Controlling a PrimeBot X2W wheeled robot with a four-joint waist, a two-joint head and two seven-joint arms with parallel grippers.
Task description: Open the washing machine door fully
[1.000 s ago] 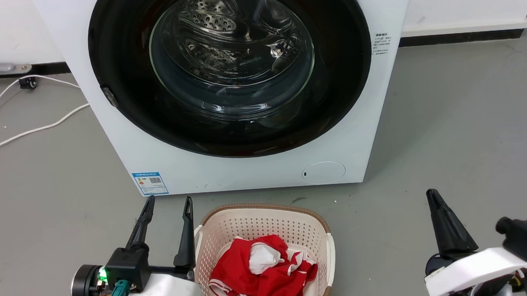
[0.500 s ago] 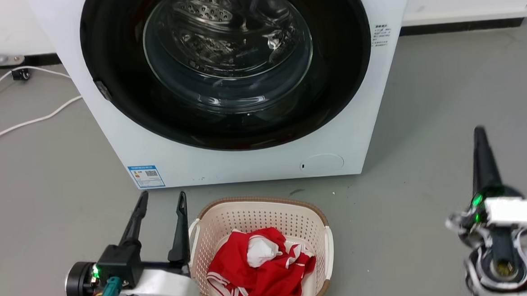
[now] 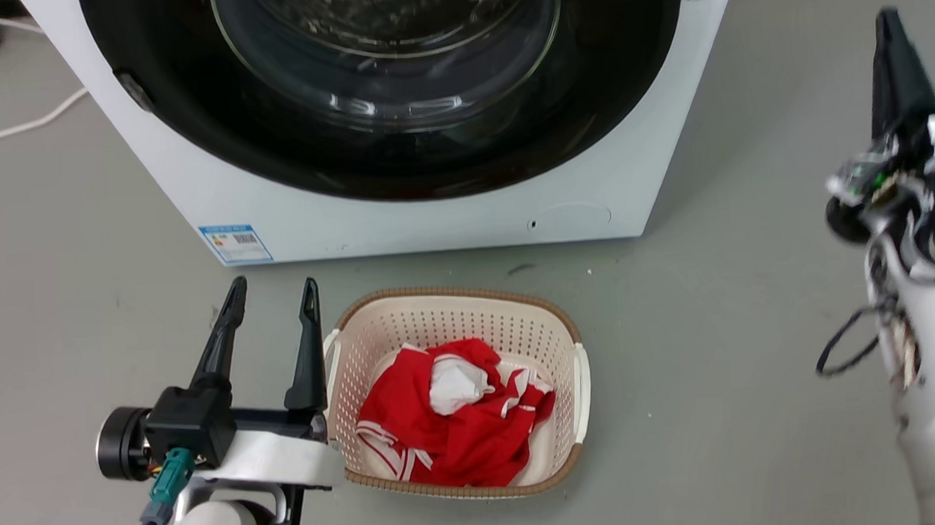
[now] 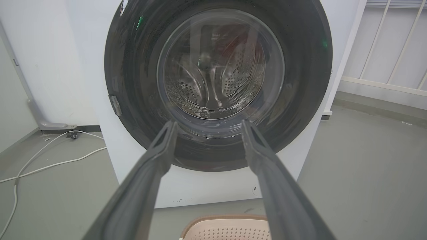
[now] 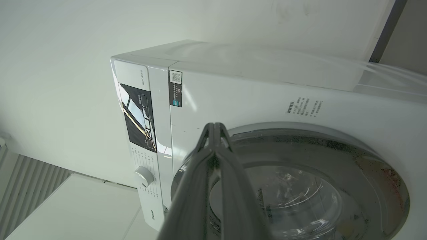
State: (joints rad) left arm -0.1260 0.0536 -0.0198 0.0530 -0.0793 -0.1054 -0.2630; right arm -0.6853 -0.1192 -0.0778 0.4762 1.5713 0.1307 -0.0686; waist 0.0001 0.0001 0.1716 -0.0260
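Head view, change: the whole frame has shifted because the camera dipped. The washing machine (image 3: pixel 433 216) now sits higher in frame, and the top of the washing machine door (image 3: pixel 398 158) is cut off.
Head view, right arm: the right gripper (image 3: pixel 889 23) has risen from the lower right corner to the right edge. Its tip is level with the door's lower half, well apart from the machine. It is seen side-on, so the gap between the fingers cannot be read here.
Head view, left arm: the left gripper (image 3: pixel 273 289) is unchanged, just beside the laundry basket (image 3: pixel 453 297). Its fingers are spread wide and empty, pointing at the machine's base.
Head view, count: one machine, one door, one basket, one red-and-white cloth bundle (image 3: pixel 461 443) inside it, one blue label (image 3: pixel 234 243), one round cap (image 3: pixel 569 215), two grippers. A white cable (image 3: pixel 12 130) lies on the floor (image 3: pixel 758 319); its strands are hard to count.
Left wrist view: the door is closed flush on the machine front. The fingers (image 4: pixel 160 156) are wide apart in front of its lower rim, with nothing between them. There is one latch tab (image 4: pixel 115 105) on the door's left edge.
Right wrist view: the picture is rolled sideways. The fingertips are pressed together, holding nothing, with the door's rim behind them. There is one control panel (image 5: pixel 138 116) and one dial (image 5: pixel 144 176).
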